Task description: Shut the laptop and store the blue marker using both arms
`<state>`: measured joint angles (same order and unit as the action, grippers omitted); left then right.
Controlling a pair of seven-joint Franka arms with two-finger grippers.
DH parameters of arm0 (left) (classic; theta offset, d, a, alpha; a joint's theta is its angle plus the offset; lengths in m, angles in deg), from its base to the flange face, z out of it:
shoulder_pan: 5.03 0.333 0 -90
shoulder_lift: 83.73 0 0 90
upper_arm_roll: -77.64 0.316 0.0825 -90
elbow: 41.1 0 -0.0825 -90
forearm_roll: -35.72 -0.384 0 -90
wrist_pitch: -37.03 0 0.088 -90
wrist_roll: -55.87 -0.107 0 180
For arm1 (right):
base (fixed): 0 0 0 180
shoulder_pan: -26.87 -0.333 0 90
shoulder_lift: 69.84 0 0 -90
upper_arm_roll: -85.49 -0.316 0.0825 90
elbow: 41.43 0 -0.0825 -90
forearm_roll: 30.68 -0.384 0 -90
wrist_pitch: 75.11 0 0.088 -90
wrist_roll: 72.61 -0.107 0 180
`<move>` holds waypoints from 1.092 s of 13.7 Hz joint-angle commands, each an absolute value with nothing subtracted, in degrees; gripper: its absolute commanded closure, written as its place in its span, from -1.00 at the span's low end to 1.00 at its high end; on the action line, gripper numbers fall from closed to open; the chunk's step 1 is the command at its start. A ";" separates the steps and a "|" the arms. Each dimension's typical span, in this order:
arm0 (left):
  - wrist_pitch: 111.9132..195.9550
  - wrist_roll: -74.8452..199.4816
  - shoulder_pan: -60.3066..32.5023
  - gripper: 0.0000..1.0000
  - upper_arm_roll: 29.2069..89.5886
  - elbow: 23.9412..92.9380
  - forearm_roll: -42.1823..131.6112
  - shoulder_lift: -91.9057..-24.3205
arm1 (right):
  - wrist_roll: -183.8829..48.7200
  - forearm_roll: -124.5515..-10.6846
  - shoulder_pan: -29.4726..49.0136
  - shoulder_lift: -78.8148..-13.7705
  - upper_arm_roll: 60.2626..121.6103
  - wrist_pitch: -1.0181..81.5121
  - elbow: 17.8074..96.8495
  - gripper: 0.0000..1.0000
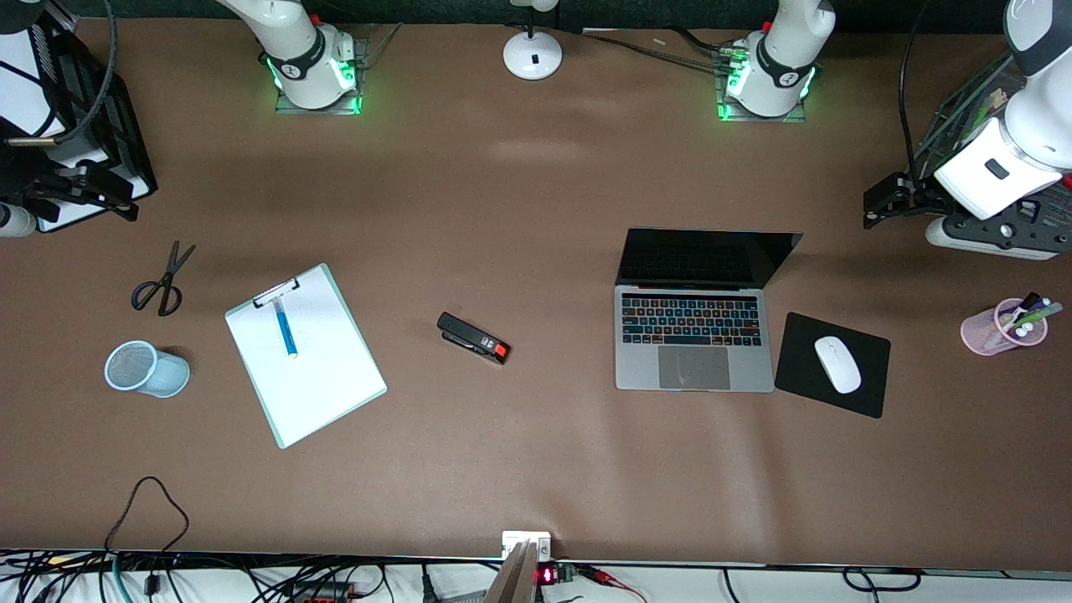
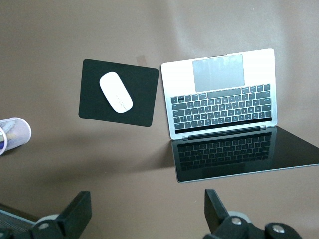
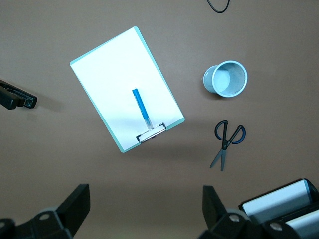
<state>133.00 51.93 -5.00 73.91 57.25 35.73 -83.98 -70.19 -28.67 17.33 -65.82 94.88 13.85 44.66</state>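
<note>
The silver-grey laptop (image 1: 693, 335) stands open on the brown table toward the left arm's end, its black screen upright; it also shows in the left wrist view (image 2: 219, 94). The blue marker (image 1: 285, 328) lies on the white paper of a clipboard (image 1: 314, 377) toward the right arm's end, and shows in the right wrist view (image 3: 140, 108). My left gripper (image 1: 875, 209) hangs open and empty over bare table at the left arm's end (image 2: 148, 214). My right gripper (image 1: 117, 201) hangs open and empty over bare table at the right arm's end (image 3: 147, 211).
A black mouse pad (image 1: 796, 368) with a white mouse (image 1: 837, 364) lies beside the laptop. A pink cup of pens (image 1: 1003, 327) stands past it. A black stapler (image 1: 473, 337) lies mid-table. Scissors (image 1: 161, 285) and a light-blue mesh cup (image 1: 146, 368) lie beside the clipboard.
</note>
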 commanded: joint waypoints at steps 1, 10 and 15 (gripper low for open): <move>131.43 50.77 -5.03 -1.00 73.86 54.79 35.63 -82.77 | -70.07 -28.66 17.29 -67.03 94.89 12.52 44.70 -1.00; 129.24 51.30 -4.85 -1.00 74.21 54.79 36.51 -82.24 | -70.24 -29.19 17.20 -64.75 94.89 16.37 44.61 -1.00; 122.40 51.30 -3.27 0.82 74.38 49.97 40.12 -77.86 | -69.89 -29.63 17.38 -61.41 94.89 17.79 44.61 -1.00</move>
<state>127.79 52.02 -3.91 74.32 55.87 39.07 -81.41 -70.16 -28.93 17.31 -62.66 94.88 17.24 44.85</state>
